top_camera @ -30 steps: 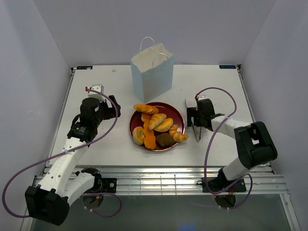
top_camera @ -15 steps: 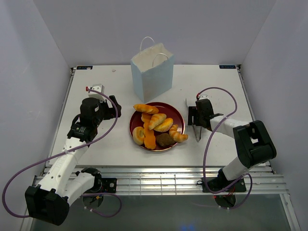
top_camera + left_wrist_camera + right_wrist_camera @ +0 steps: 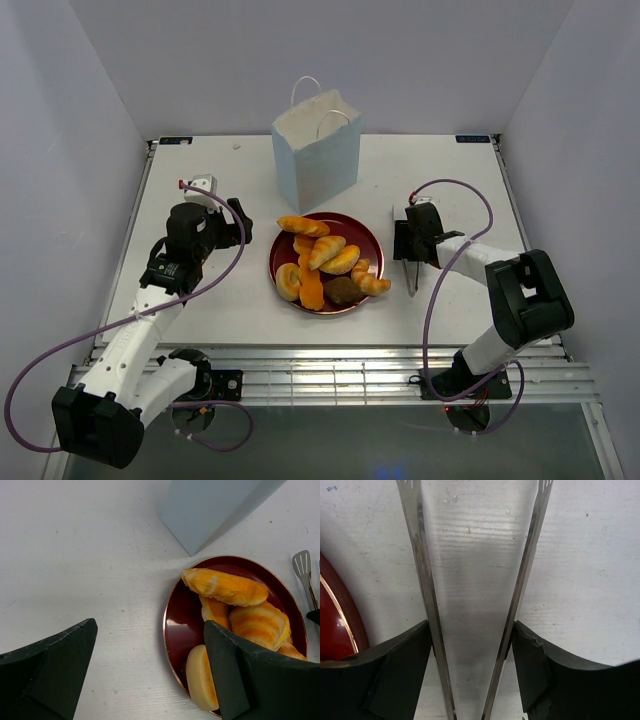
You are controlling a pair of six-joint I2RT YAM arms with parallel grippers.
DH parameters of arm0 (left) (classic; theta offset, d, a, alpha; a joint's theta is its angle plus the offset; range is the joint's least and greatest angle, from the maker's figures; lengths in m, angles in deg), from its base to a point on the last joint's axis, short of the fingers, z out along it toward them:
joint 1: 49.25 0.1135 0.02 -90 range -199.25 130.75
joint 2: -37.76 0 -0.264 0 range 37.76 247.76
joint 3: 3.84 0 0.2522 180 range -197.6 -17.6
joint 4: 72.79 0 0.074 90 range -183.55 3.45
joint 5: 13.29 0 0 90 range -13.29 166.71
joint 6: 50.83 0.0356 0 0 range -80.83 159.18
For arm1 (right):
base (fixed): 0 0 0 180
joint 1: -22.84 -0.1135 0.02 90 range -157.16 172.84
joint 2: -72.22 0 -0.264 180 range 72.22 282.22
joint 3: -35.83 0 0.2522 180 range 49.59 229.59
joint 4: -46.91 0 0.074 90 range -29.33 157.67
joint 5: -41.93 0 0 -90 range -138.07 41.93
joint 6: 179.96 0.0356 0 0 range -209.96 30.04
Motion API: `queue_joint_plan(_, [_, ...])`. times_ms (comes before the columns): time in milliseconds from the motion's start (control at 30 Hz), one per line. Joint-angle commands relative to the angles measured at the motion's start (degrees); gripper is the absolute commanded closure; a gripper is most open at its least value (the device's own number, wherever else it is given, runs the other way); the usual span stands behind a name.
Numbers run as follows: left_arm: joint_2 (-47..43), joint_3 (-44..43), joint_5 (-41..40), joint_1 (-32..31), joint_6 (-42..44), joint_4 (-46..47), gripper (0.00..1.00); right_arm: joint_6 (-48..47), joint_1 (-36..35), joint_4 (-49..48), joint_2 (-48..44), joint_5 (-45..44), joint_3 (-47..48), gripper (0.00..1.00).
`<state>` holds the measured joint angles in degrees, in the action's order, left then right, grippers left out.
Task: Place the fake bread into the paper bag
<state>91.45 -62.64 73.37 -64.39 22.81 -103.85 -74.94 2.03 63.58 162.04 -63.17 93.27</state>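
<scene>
Near the middle of the table [image 3: 450,180], the fake bread [image 3: 325,258] sits piled on a red plate [image 3: 372,232], and the paper bag [image 3: 318,160] stands just behind it, toward the far edge. The left gripper [image 3: 238,222] has its fingers spread wide beside the plate. The right gripper [image 3: 471,630] squeezes metal tongs [image 3: 425,580] by the plate's right rim.

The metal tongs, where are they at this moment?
In the top view the metal tongs are on the right side, just right of the red plate. The right wrist view shows their two arms held inside the right pincer.
</scene>
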Motion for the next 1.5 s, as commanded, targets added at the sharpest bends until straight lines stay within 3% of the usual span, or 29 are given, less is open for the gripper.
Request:
queue_joint_plan(0, [-0.2, -1.3, 0.6, -0.2, 0.2, 1.6, 0.02, 0.8, -0.4, 2.9, -1.7, -1.3, 3.5, 0.32])
queue_joint_plan(467, [-0.6, -1.2, 0.5, -0.1, 0.3, 1.5, 0.02, -0.8, -0.4, 13.1, -6.0, -1.3, 9.2, 0.32])
queue_joint_plan(667, [-0.6, -1.1, 0.3, -0.1, 0.3, 1.6, 0.02, -0.8, -0.4, 14.0, -12.1, 3.3, 6.8, 0.33])
queue_joint_plan(1467, [-0.7, -0.7, -2.4, -0.1, 0.6, 1.7, 0.02, -4.6, -2.1, 30.6, -29.8, 15.3, 11.5, 0.38])
